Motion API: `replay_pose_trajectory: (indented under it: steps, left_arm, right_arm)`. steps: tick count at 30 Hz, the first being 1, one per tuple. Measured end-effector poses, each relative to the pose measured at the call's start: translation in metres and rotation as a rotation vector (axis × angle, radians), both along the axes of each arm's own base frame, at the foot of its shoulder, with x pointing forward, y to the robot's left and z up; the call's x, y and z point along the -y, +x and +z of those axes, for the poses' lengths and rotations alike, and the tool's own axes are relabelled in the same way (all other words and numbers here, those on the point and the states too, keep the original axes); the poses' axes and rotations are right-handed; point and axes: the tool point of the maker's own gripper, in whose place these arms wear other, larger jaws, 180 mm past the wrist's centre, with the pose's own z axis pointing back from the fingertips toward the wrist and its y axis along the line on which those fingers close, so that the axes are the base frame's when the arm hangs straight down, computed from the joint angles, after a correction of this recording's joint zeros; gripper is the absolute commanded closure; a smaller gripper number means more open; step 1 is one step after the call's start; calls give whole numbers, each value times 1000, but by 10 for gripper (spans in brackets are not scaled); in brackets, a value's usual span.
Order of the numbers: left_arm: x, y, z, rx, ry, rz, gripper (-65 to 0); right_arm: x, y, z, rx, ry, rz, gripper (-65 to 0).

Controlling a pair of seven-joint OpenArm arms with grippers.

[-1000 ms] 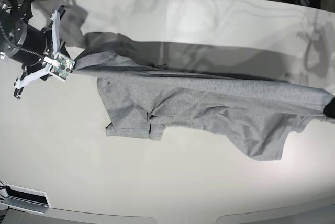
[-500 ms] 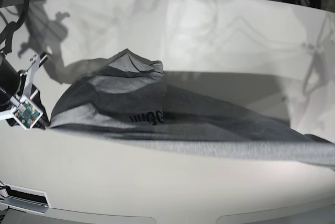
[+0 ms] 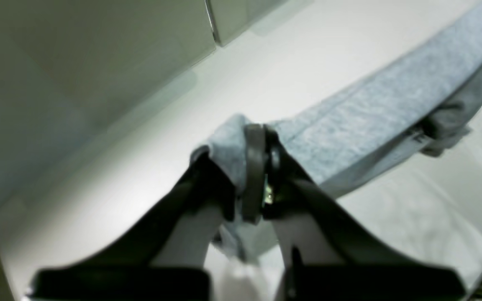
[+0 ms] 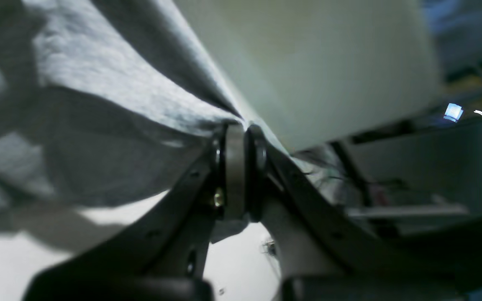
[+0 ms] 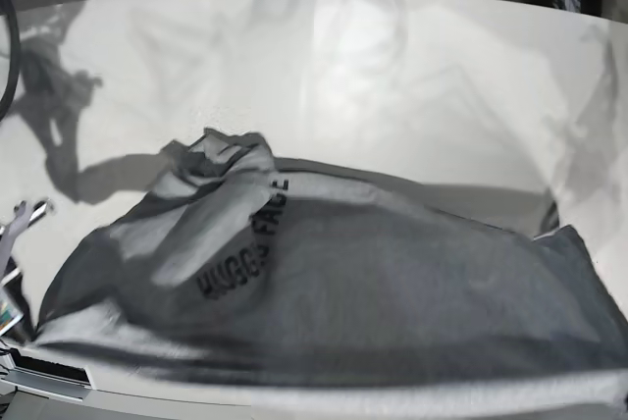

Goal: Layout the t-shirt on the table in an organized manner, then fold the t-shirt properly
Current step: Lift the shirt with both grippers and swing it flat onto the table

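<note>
The t-shirt (image 5: 334,292) spreads over the worktop (image 5: 392,77) between the two pincers. The left pincer (image 3: 262,138) pinches one edge, cloth running off to its right. The right pincer (image 4: 239,129) pinches another, cloth fanning to its left.

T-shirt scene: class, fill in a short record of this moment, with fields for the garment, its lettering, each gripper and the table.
garment: grey t-shirt, spread wide across the near side of the table, billowed and creased, not flat
lettering: black block letters facing up, running diagonally
left gripper: shut on the t-shirt, pinching an edge
right gripper: shut on the t-shirt, pinching a bunched edge
table: glossy off-white, far half bare
fold: not yet begun
</note>
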Motion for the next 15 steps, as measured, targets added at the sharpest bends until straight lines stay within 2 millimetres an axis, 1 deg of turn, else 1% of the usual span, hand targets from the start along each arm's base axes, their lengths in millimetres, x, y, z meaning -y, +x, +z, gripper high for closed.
replay_pose_trajectory:
  steps: [2, 4, 8, 10, 12, 13, 14, 15]
  left_arm:
    - [3, 7, 18, 43, 38, -1, 0]
    - [6, 14, 33, 78, 81, 2, 0]
    - [11, 30, 61, 125, 128, 16, 0]
    - [9, 38, 74, 141, 161, 40, 0]
    - [12, 44, 92, 169, 153, 45, 0]
    - [12, 47, 94, 170, 154, 49, 0]
    - [15, 51, 92, 165, 144, 42, 0]
    - [17, 54, 84, 140, 140, 39, 0]
  right_arm:
    - [11, 7, 14, 37, -12, -28, 0]
    - [16, 14, 30, 73, -18, -29, 0]
    - [29, 28, 68, 156, -23, -43, 0]
    - [43, 32, 88, 202, -23, -82, 0]
    - [51, 36, 104, 224, -20, -90, 0]
    - [54, 38, 111, 233, -6, -88, 0]
    - [57, 40, 117, 235, 12, -86, 0]
    - [60, 41, 121, 232, 16, -86, 0]
